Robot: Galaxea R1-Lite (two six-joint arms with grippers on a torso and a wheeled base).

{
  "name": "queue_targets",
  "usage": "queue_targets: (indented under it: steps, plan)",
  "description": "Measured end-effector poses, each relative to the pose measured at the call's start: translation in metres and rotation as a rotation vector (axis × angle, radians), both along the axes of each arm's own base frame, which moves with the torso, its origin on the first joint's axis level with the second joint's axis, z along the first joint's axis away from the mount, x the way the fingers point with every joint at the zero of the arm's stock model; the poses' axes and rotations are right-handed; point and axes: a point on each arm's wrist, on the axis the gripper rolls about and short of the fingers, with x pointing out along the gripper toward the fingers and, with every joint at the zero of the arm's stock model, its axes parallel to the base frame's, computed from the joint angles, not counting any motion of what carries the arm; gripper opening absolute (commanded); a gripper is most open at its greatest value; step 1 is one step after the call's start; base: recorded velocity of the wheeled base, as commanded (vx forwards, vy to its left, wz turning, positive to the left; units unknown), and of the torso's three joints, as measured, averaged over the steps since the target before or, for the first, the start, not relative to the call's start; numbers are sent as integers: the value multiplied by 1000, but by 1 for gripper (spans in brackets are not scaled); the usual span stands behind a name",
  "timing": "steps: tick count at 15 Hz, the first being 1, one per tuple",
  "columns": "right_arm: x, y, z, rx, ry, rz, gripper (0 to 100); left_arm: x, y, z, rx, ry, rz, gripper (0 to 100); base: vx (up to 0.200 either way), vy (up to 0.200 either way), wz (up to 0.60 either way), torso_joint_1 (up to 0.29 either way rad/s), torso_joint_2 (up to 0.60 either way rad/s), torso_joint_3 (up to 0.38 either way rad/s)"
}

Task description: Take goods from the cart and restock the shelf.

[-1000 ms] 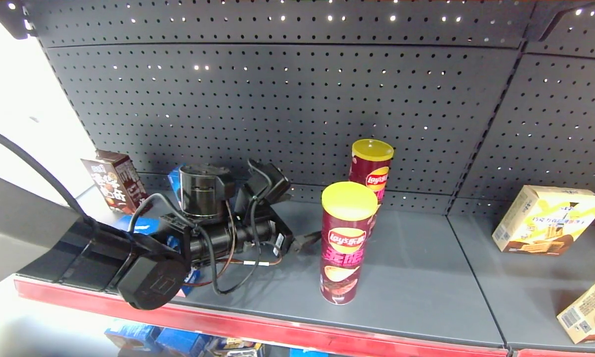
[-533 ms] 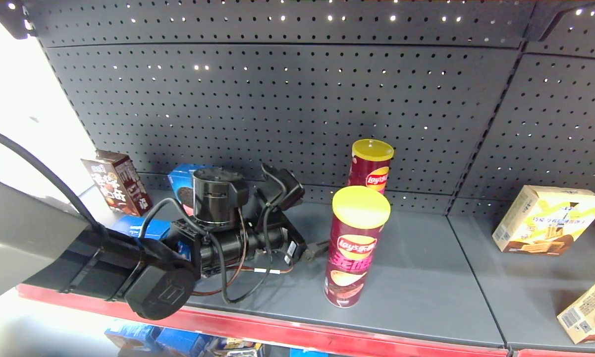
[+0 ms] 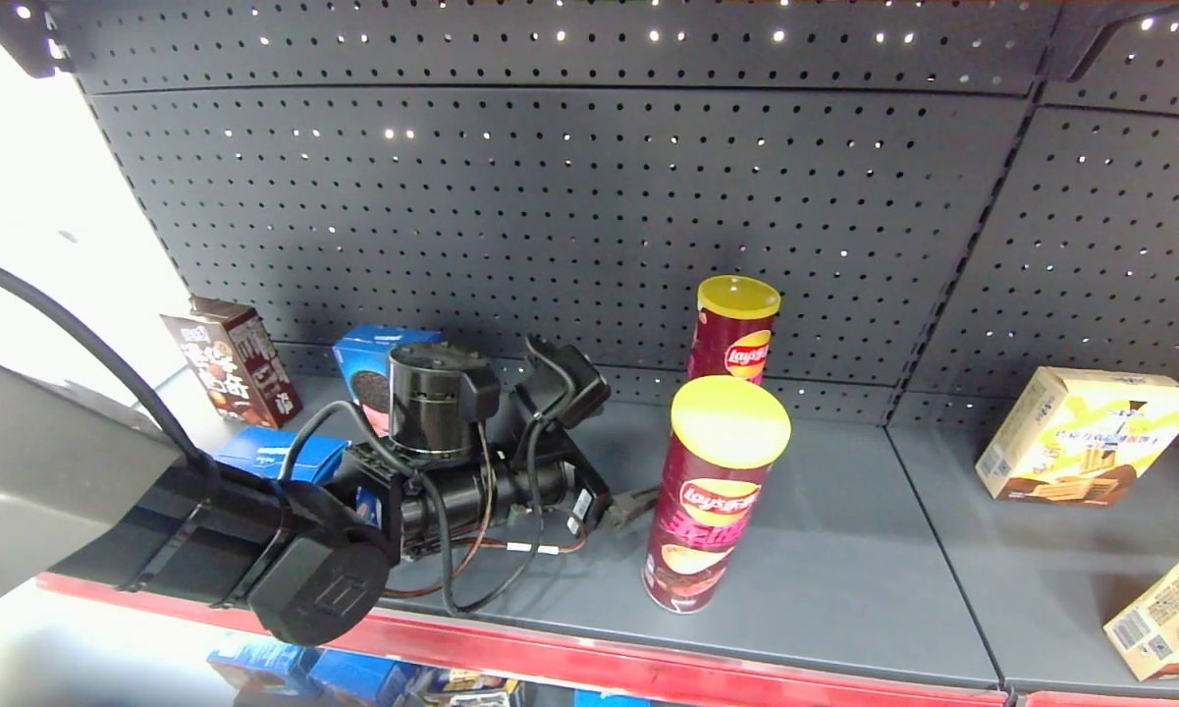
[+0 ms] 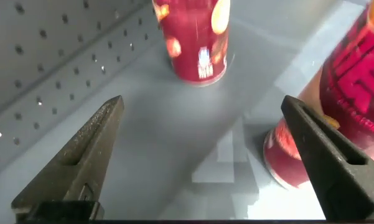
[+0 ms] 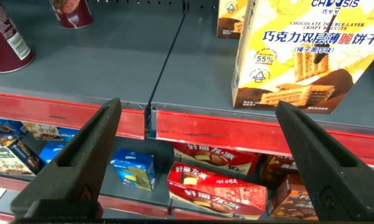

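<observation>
Left gripper (image 4: 202,109) is spread wide and holds nothing. It sits low over the shelf (image 3: 844,550), with the front chip can (image 3: 712,491) just beside one finger, outside the gap; whether they touch I cannot tell. That can leans away from the gripper. A sideways push from the finger could topple it, sending it rolling or into the rear can (image 3: 734,329) behind the front can.

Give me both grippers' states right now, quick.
Left gripper: open, gripping nothing; the near chip can stands by one finger.
Right gripper: open, empty.
</observation>
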Motion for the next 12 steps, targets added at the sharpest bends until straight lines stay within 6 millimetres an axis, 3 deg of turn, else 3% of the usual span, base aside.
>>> queue_targets:
  steps: [4, 12]
  plan:
    - [0, 0, 0, 0, 0, 0, 100, -2, 10, -10, 24, 36, 20, 100, 0, 0, 0, 0, 0, 0]
    - [0, 0, 0, 0, 0, 0, 100, -16, 10, -22, 45, 53, -3, 100, 0, 0, 0, 0, 0, 0]
